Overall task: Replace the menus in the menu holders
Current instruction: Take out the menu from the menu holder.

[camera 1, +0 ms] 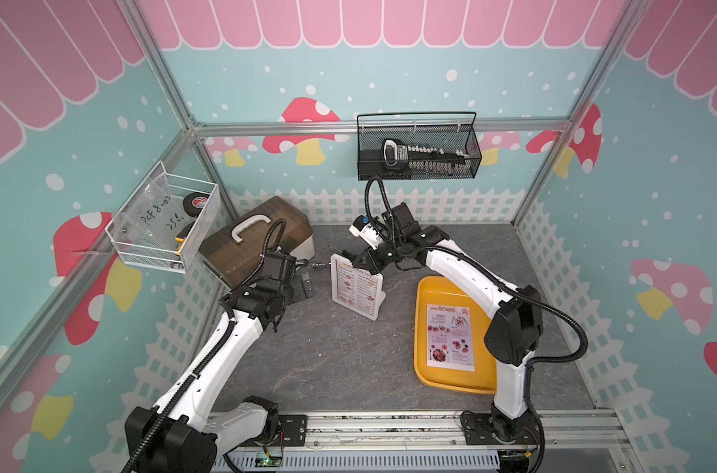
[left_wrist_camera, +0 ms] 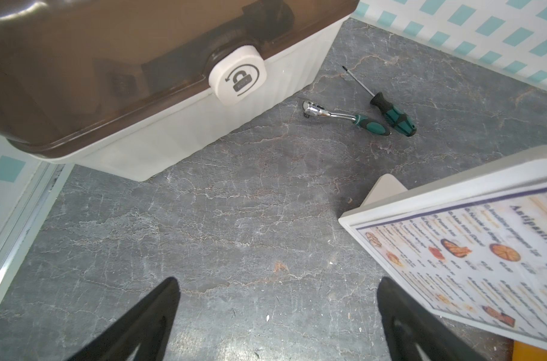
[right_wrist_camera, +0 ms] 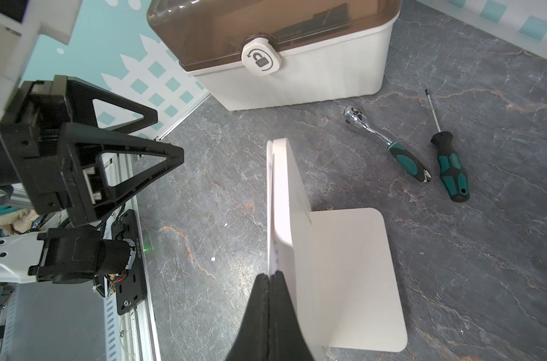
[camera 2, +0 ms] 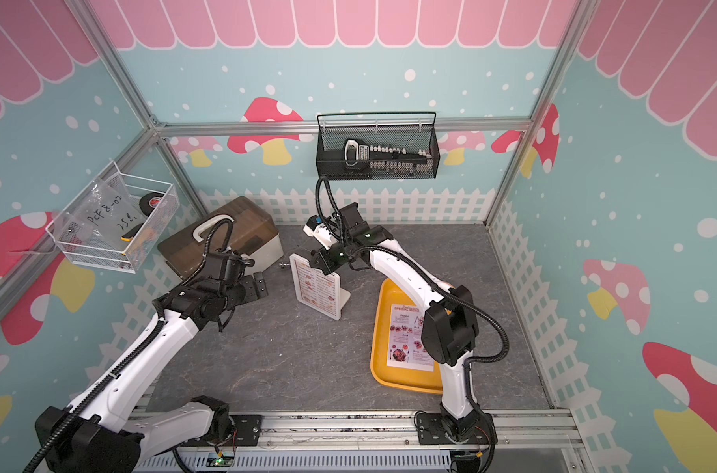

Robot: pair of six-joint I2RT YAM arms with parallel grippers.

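The menu holder (camera 1: 380, 291) (camera 2: 337, 301) stands upright mid-table with the "DIM SUM INN" menu (camera 1: 355, 286) (camera 2: 316, 288) inside it. My right gripper (camera 1: 353, 259) (camera 2: 312, 259) is at the holder's top edge. In the right wrist view its jaws (right_wrist_camera: 269, 275) are shut on the thin sheet edge beside the white back panel (right_wrist_camera: 289, 193). My left gripper (camera 1: 303, 286) (left_wrist_camera: 277, 281) hovers open just left of the holder (left_wrist_camera: 391, 206), holding nothing. The "SPECIAL MENU" sheet (camera 1: 450, 338) (camera 2: 406, 340) lies flat in the yellow tray (camera 1: 424, 295).
A brown-lidded white toolbox (camera 1: 258, 237) sits at the back left. A ratchet (left_wrist_camera: 338, 115) and a screwdriver (left_wrist_camera: 388, 112) lie on the table behind the holder. A black mesh basket (camera 1: 418, 147) and a white wire basket (camera 1: 164, 221) hang on the walls.
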